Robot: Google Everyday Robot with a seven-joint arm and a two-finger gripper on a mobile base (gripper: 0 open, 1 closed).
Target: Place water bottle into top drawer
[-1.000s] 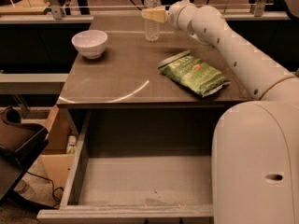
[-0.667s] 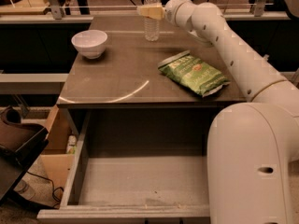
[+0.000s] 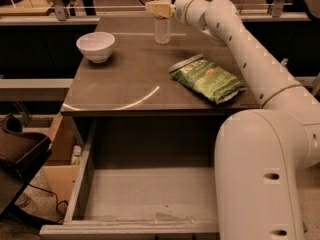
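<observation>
Far edge of grey table (image 3: 125, 79): claw (image 3: 159, 8) now higher against upright water bottle (image 3: 161, 30), grip unclear.

Warm, rather dim light falls from above and leaves a pale curved streak of glare across the counter (image 3: 125, 69). The gripper (image 3: 160, 8), at the upper part of the water bottle (image 3: 162, 30) by the counter's far edge, catches a yellowish light. Under the counter, the back of the top drawer (image 3: 150, 196) lies in deep shadow.
</observation>
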